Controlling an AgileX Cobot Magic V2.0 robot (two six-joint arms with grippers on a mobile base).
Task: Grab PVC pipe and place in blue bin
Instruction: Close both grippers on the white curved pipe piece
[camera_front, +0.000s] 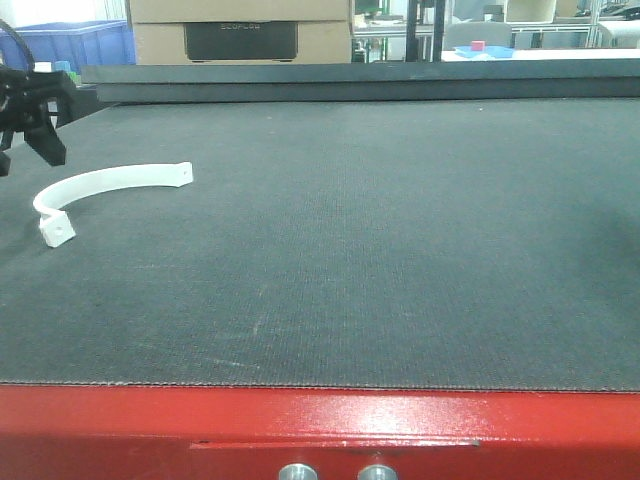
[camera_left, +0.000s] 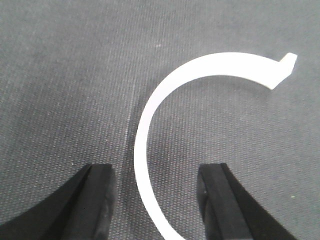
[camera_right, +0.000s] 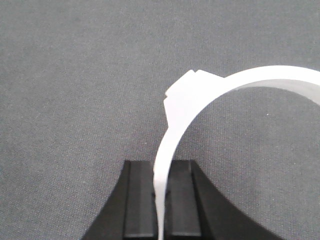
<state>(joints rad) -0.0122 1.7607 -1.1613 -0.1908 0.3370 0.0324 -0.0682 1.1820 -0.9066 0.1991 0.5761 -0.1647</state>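
Observation:
A white curved PVC pipe piece (camera_front: 110, 180) lies flat on the dark mat at the left. My left gripper (camera_front: 25, 150) hovers just left of it. In the left wrist view, my left gripper (camera_left: 156, 170) is open, its jaws on either side of the arc (camera_left: 210, 65) without touching it. My right gripper (camera_right: 160, 165) is shut on a second white curved PVC strip (camera_right: 280, 77) and holds it edge-on above the mat. The right gripper is out of the front view. A blue bin (camera_front: 70, 45) stands beyond the table's far left corner.
The dark mat (camera_front: 400, 230) covers the table, with a red front edge (camera_front: 320, 430). A raised dark rail (camera_front: 350, 80) runs along the back. A cardboard box (camera_front: 240, 30) and shelving stand behind it.

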